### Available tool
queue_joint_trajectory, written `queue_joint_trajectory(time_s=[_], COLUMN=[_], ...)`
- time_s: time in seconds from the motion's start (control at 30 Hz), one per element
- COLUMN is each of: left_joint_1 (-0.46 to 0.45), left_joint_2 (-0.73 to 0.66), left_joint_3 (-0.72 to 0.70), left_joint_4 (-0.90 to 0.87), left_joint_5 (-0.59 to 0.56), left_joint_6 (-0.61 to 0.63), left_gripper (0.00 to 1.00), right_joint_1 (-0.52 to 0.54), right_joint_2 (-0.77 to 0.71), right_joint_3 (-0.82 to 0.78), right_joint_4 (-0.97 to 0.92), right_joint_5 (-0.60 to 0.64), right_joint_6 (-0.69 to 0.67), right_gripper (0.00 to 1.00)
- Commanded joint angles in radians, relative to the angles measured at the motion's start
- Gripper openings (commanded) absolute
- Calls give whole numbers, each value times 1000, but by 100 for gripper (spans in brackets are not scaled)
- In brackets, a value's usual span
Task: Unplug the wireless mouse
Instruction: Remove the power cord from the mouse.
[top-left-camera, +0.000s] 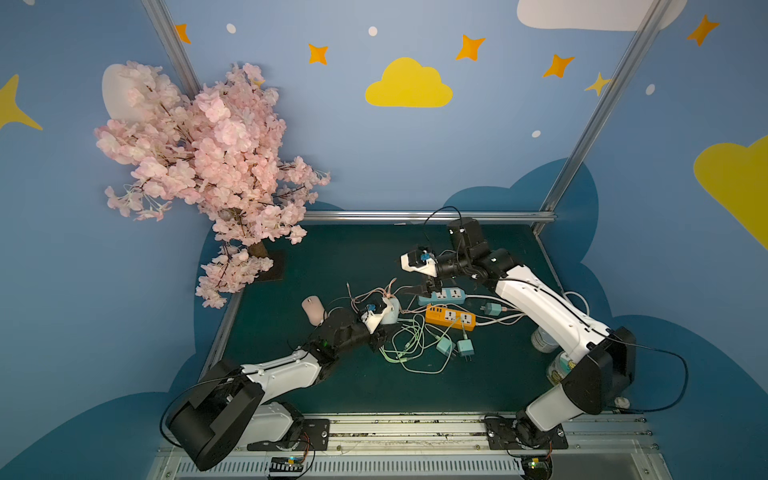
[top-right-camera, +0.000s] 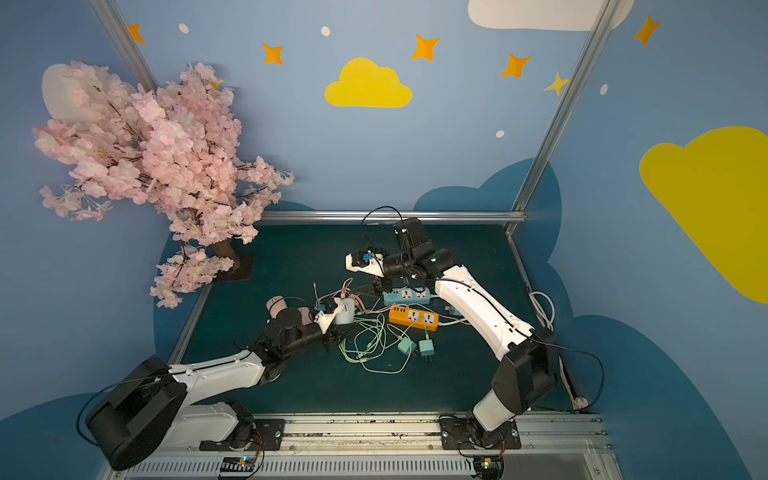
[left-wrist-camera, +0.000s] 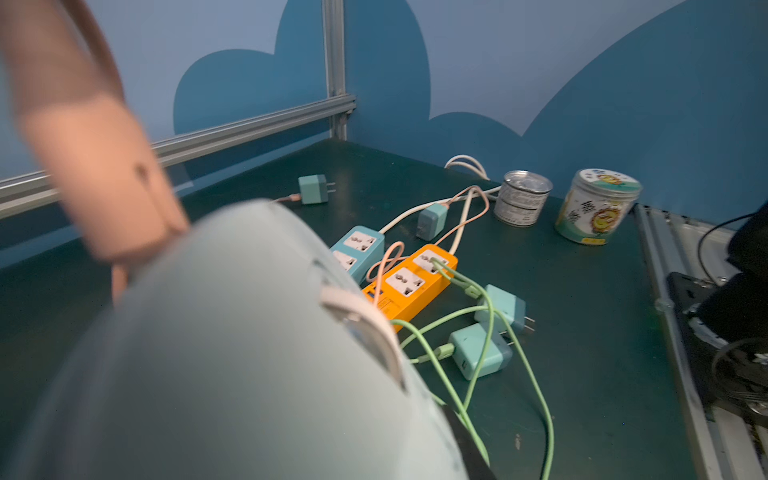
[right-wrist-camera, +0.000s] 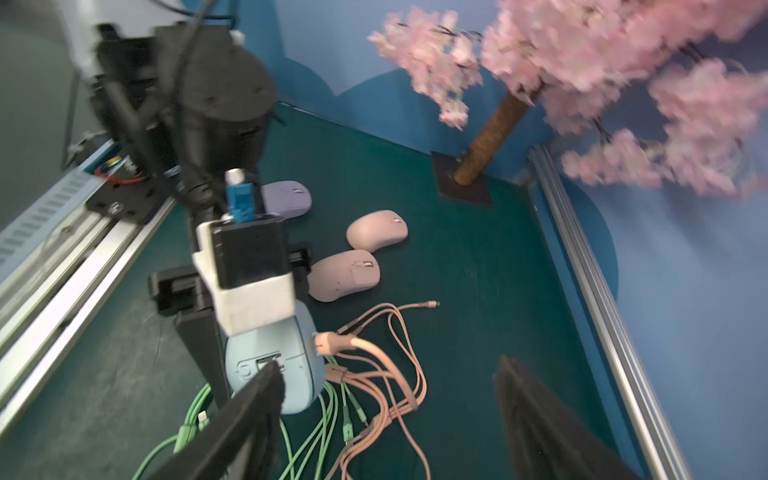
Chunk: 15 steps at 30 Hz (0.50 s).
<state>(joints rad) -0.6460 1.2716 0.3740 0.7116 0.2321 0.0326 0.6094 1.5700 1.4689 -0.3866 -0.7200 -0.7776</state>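
My left gripper (top-left-camera: 386, 322) is shut on the light blue wireless mouse (top-left-camera: 393, 312), holding it tipped up on end above the cables. The mouse (left-wrist-camera: 208, 353) fills the lower left of the left wrist view. Its underside (right-wrist-camera: 291, 374) faces the right wrist camera. A pink cable's plug (right-wrist-camera: 330, 340) lies against the mouse's front end; I cannot tell whether it is seated. The same plug (left-wrist-camera: 95, 174) looks blurred in the left wrist view. My right gripper (right-wrist-camera: 386, 390) is open just behind the mouse, holding nothing. One of its fingers (right-wrist-camera: 257, 399) overlaps the mouse's underside.
A blue power strip (top-left-camera: 442, 296) and an orange power strip (top-left-camera: 451, 316) lie right of the mouse, among green cables (top-left-camera: 409, 347) and teal chargers (top-left-camera: 444, 345). Two pink mice (right-wrist-camera: 376, 230) and a purple mouse (right-wrist-camera: 286, 197) lie left. Two cans (left-wrist-camera: 521, 197) stand right; a blossom tree (top-left-camera: 199, 158) stands back left.
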Motion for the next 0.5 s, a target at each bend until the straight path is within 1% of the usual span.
queue_joint_trajectory(time_s=[0.0,0.07,0.1,0.13,0.17,0.2,0.23,0.27,0.3,0.33,0.37,0.47], left_joint_1=[9,13,15,17,17,18,20,20,21,20,21,23], left_joint_2=[-34,-45,-48,-50,-51,-54,-54,-53,-52,-51,-49,-49], left_joint_3=[48,45,44,45,45,45,45,42,40,39,41,43], left_joint_4=[-76,-87,-88,-93,-98,-98,-95,-87,-79,-72,-69,-64], left_joint_5=[-142,-162,-163,-160,-155,-150,-139,-125,-112,-99,-89,-68], left_joint_6=[-9,-13,-14,-16,-16,-16,-16,-16,-14,-16,-17,-17], left_gripper=[15,15,15,15,15,15,15,15,16,16,16,16], right_joint_1=[-18,-47,-70,-103,-140,-174,-207,-224,-229,-226,-215,-175], right_joint_2=[-6,38,65,101,140,174,211,244,263,278,279,258], right_joint_3=[59,141,184,229,267,276,262,227,194,164,142,131], right_joint_4=[149,92,44,-18,-62,-59,-3,84,162,201,197,52], right_joint_5=[260,391,407,387,310,181,2,-139,-213,-254,-258,-204], right_joint_6=[397,668,789,928,1054,1136,1217,1319,1387,1419,1402,1259], right_gripper=[88,88,88,88,88,88,87,80,72,70,68,64])
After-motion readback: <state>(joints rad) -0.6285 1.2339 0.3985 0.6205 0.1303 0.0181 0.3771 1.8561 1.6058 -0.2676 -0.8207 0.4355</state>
